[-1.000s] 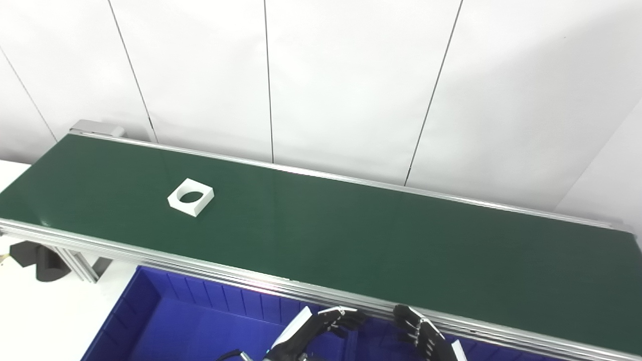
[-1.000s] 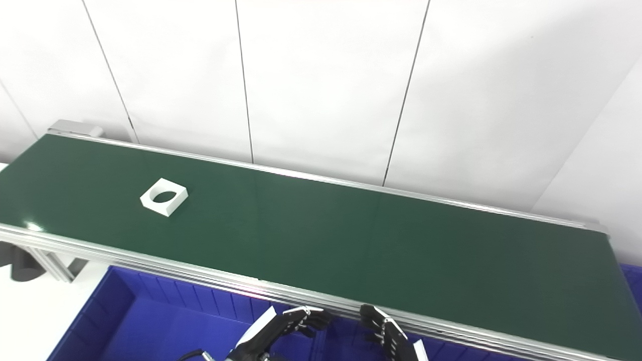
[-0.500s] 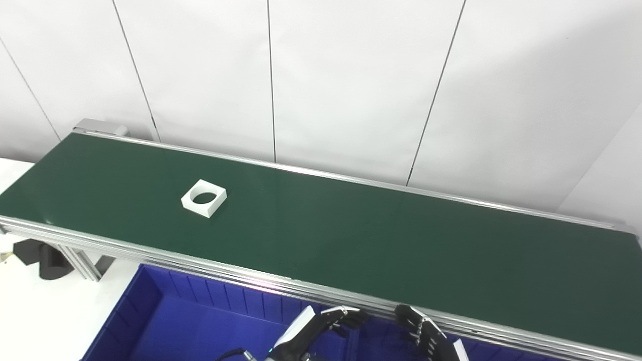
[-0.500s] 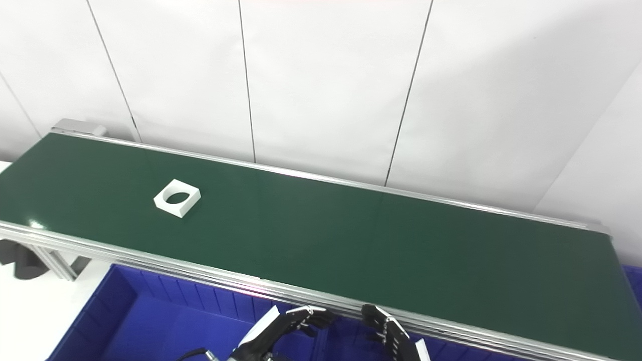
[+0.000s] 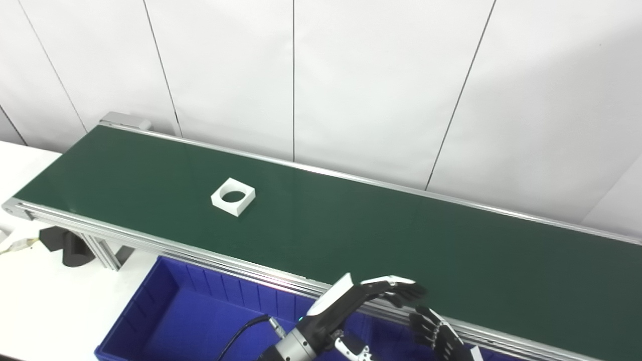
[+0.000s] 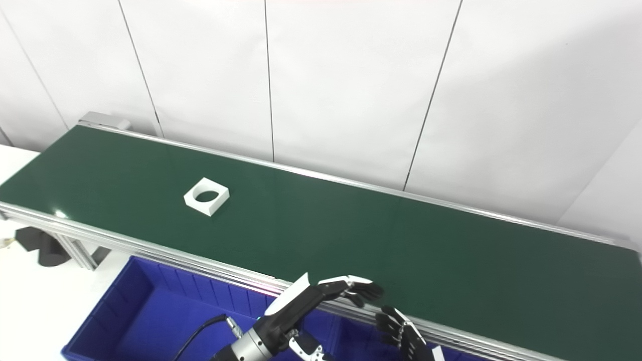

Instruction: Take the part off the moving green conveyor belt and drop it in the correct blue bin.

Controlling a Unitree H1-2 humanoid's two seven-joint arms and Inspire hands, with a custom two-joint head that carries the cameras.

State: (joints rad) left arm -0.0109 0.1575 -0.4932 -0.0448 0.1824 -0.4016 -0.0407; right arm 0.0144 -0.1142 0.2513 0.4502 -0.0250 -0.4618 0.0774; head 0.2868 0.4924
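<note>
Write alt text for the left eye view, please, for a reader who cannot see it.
A white square part with a round hole lies alone on the green conveyor belt, toward its left end. At the bottom edge, the left hand reaches over the belt's near rail, the right hand beside it, both open, above a blue bin.

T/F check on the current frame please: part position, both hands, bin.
1. The white square part with a round hole lies flat on the green conveyor belt. True.
2. The left hand is closed around the part. False: it holds nothing, fingers apart, at the belt's near rail, far from the part.
3. The right hand holds nothing. True.
4. The part sits inside the blue plastic bin. False: it is on the belt; the visible bin area shows no part.
5. The part lies toward the belt's left end. True.
</note>
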